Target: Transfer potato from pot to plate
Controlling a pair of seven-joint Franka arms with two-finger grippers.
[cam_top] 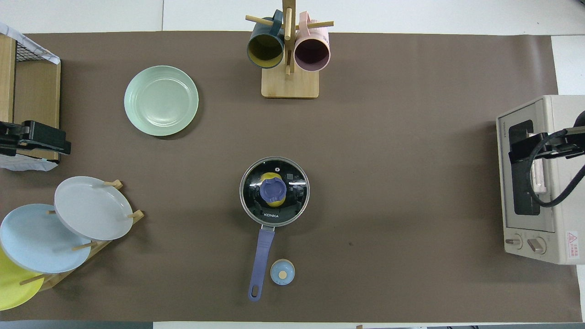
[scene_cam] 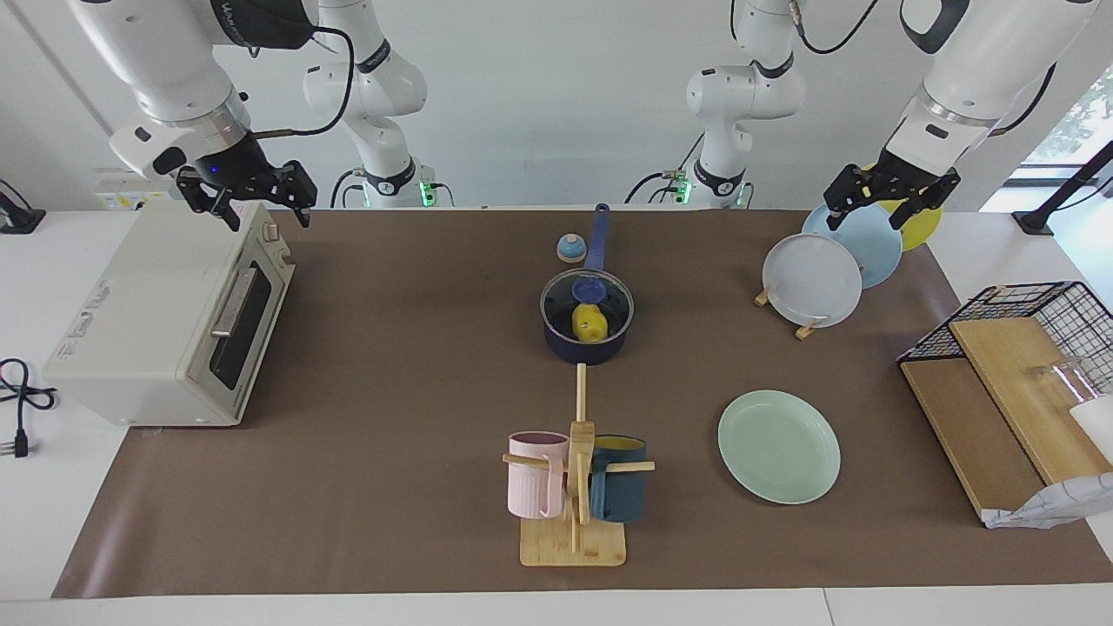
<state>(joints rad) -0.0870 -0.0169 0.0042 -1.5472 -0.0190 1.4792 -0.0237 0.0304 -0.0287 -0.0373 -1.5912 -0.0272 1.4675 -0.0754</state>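
Observation:
The navy-blue pot (scene_cam: 587,346) stands mid-table with its long handle (cam_top: 261,256) toward the robots. A glass lid (cam_top: 292,201) with a blue knob (scene_cam: 588,288) covers it. The yellow potato (scene_cam: 589,323) lies inside and shows through the lid, also in the overhead view (cam_top: 273,177). The mint-green plate (scene_cam: 778,446) lies flat and bare, farther from the robots than the pot, toward the left arm's end; it also shows in the overhead view (cam_top: 161,100). My left gripper (scene_cam: 878,213) is open, raised near the plate rack. My right gripper (scene_cam: 265,213) is open, raised over the toaster oven.
A toaster oven (scene_cam: 165,322) stands at the right arm's end. A mug tree (scene_cam: 578,487) with a pink and a teal mug stands farther out than the pot. A rack holds a grey-white plate (scene_cam: 813,280), a light blue plate and a yellow plate. A wire basket with boards (scene_cam: 1017,382) and a small blue round timer (scene_cam: 571,249) are also here.

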